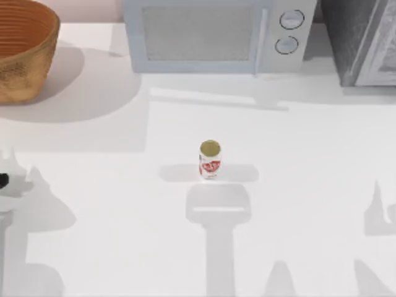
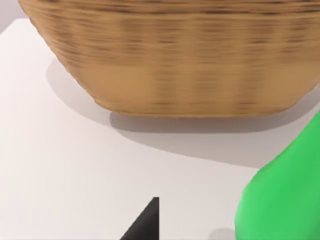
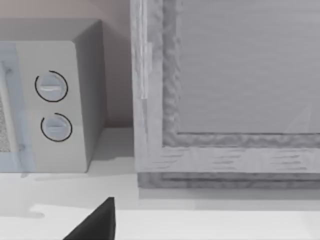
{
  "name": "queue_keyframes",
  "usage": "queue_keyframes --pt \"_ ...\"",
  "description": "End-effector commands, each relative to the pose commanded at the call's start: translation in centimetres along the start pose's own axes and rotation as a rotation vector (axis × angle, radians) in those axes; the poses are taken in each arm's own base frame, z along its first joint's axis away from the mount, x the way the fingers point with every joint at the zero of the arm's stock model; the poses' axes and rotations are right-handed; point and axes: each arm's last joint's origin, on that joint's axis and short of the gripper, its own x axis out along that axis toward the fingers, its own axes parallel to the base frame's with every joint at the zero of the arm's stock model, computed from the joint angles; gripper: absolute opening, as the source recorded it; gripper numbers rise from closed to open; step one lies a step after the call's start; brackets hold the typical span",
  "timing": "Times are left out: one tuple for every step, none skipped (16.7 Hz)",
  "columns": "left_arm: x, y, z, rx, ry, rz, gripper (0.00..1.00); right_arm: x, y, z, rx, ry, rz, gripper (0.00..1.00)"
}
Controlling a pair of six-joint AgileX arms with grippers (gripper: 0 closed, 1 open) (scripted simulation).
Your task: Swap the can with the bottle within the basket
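The can (image 1: 210, 159), white with red markings and a dull gold top, stands upright in the middle of the table. The wicker basket (image 1: 25, 55) sits at the far left corner, cut by the picture's edge. In the left wrist view the basket's woven wall (image 2: 175, 60) rises close ahead, and a bright green bottle (image 2: 285, 200) shows partly, just beside my left gripper (image 2: 150, 225). In the top view my left gripper (image 1: 4, 182) pokes in at the table's left edge, well short of the basket. My right gripper (image 3: 97, 222) faces the back right of the table, far from the can.
A pale microwave (image 1: 216, 34) stands along the back of the table, its two dials (image 3: 52, 107) close to a grey cabinet (image 1: 362, 40) at the back right. Arm shadows fall across the white tabletop (image 1: 124, 216) at the front.
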Motion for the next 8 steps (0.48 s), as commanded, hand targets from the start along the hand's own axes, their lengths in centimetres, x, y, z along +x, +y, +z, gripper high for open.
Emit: queue_keyframes --pt "0.0 0.0 0.0 0.0 0.0 0.0 0.47 0.0 0.0 0.0 0.0 0.0 0.0 1.0" --pt "0.0 0.0 0.0 0.0 0.0 0.0 0.4 0.0 0.0 0.0 0.0 0.0 0.0 1.0" --pt "0.0 0.0 0.0 0.0 0.0 0.0 0.32 0.0 0.0 0.0 0.0 0.0 0.0 1.0" --pt "0.0 0.0 0.0 0.0 0.0 0.0 0.25 0.0 0.0 0.0 0.0 0.0 0.0 1.0" --pt "0.0 0.0 0.0 0.0 0.0 0.0 0.17 0.0 0.0 0.0 0.0 0.0 0.0 1.0" --pt "0.0 0.0 0.0 0.0 0.0 0.0 0.1 0.0 0.0 0.0 0.0 0.0 0.0 1.0" --pt "0.0 0.0 0.0 0.0 0.0 0.0 0.02 0.0 0.0 0.0 0.0 0.0 0.0 1.0" --pt "0.0 0.0 0.0 0.0 0.0 0.0 0.0 0.0 0.0 0.0 0.0 0.0 0.0 1.0"
